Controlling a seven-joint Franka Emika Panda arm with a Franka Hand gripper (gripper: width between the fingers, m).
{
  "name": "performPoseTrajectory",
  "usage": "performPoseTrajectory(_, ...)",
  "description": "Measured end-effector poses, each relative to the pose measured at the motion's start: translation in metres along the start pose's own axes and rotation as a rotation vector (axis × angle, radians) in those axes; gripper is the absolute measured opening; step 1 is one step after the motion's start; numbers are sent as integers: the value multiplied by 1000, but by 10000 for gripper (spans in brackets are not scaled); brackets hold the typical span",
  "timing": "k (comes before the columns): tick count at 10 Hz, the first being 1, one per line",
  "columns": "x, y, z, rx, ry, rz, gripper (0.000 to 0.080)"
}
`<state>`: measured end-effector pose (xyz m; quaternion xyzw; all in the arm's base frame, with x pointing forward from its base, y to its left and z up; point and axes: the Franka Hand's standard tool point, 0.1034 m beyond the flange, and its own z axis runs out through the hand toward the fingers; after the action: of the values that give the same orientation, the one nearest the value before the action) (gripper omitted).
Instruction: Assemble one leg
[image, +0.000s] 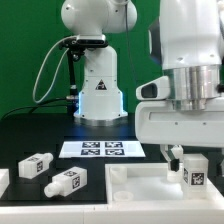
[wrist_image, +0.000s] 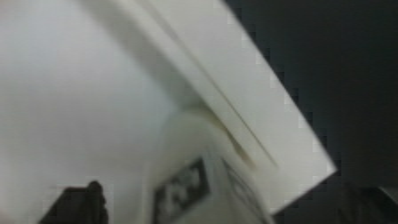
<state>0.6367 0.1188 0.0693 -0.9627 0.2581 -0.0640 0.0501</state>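
Observation:
A white leg with a black-and-white tag stands upright on the large flat white square part near its corner on the exterior view's right. My gripper hangs right over it, with the jaws wide apart on either side of the leg. In the wrist view the leg is blurred and close. My gripper shows a dark fingertip well clear of the leg on one side. Two more legs lie on the table at the exterior view's left.
The marker board lies flat on the black table behind the square part. The robot's base with its cables stands at the back. Another white part shows at the left edge.

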Motion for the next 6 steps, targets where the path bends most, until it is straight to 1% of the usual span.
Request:
performPoseTrajectory(1, 1, -2, -4, -2, -20, -139, 649)
performPoseTrajectory(2, 2, 0, -6, -15, -49, -301, 649)
performPoseTrajectory(4, 4, 0, -5, -17, -45, -264, 649)
performPoseTrajectory(6, 4, 1, -5, -19, -45, -256, 378)
